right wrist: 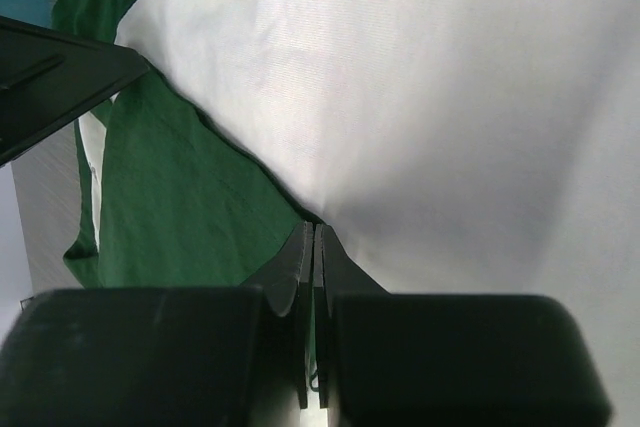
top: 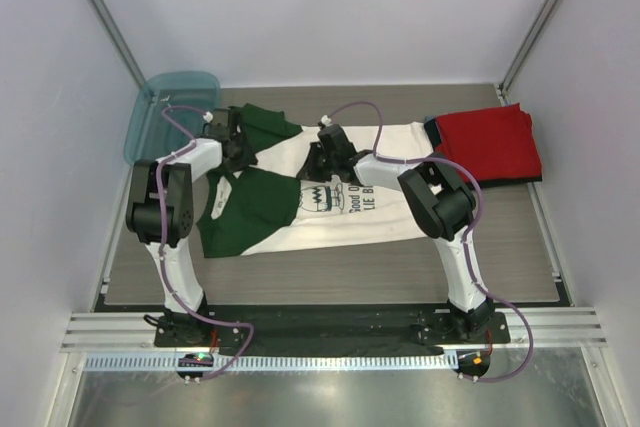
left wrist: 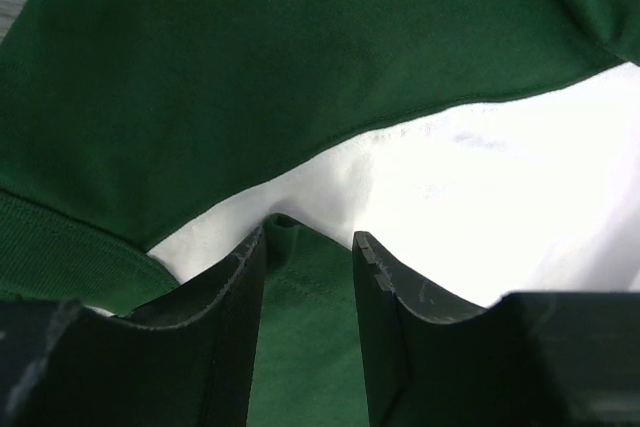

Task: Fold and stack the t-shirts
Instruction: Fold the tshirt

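Right jaws on t-shirt (left apart)

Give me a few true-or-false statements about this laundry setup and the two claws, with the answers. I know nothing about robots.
1. The white t-shirt with green sleeves lies spread on the table under both arms. True.
2. The red shirt sits inside the teal tub. False: it lies folded at the table's far right, and the tub is at the far left.
3. The right gripper is wide open. False: its fingers are closed together at the shirt's green and white seam, seemingly pinching the cloth.
4. The left gripper is open, with green cloth between its fingers. True.
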{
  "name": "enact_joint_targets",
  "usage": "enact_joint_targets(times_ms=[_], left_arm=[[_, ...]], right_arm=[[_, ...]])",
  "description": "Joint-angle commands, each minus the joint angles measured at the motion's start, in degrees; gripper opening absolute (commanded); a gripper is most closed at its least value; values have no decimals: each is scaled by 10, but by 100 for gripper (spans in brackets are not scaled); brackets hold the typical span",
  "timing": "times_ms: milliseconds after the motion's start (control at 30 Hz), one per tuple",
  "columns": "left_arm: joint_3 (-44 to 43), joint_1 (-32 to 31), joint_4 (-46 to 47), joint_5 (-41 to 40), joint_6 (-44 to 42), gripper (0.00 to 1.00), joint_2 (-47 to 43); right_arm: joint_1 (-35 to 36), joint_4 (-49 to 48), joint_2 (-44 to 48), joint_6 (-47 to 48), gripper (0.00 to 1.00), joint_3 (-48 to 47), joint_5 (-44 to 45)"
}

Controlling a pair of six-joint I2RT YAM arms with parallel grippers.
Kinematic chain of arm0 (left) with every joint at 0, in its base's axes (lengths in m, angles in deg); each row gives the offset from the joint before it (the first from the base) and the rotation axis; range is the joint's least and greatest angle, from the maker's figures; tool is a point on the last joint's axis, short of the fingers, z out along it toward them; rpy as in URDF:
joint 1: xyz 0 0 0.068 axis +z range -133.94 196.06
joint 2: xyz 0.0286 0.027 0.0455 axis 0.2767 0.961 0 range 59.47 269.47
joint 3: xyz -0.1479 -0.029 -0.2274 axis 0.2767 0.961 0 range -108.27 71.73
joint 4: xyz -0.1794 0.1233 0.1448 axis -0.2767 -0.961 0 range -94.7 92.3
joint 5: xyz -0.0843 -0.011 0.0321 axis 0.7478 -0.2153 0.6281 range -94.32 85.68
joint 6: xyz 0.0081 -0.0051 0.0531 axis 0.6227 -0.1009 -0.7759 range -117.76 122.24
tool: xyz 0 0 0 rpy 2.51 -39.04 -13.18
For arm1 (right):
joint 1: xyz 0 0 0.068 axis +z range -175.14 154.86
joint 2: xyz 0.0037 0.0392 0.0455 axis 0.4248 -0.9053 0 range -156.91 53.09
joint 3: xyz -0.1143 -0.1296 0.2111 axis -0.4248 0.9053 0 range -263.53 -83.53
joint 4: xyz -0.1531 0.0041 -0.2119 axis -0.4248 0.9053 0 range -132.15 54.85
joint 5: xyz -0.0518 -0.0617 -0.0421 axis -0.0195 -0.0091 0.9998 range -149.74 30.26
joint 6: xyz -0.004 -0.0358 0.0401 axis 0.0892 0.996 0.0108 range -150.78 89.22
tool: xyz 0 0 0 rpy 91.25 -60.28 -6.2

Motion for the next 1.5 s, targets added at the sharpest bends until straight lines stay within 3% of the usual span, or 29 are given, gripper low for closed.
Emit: enact_joint_targets(times_ms=[0,167,400,567,733,1267,1467], left_arm=[[-8,0,-7,-19,-9,41,-22],[9,1,-2,-39,-14,41,-44],[-8,0,-9,-23,-16,27,-15],[-21,0,-22,-30,-14,27,0],[-21,0,-24,-24,-15,0,-3],[43,0,24,-72,-19,0,-155],[38,0,29,-76,-19,0,-160]], right_arm=[[4,-3,9,8,3,-19,7],[4,-3,17,11,1,-26,8],[4,3,20,12,1,-33,6],[4,3,20,9,1,-31,4],[4,1,19,9,1,-33,2],[3,-12,60,16,1,-19,23],[3,-20,75,21,1,-15,33]])
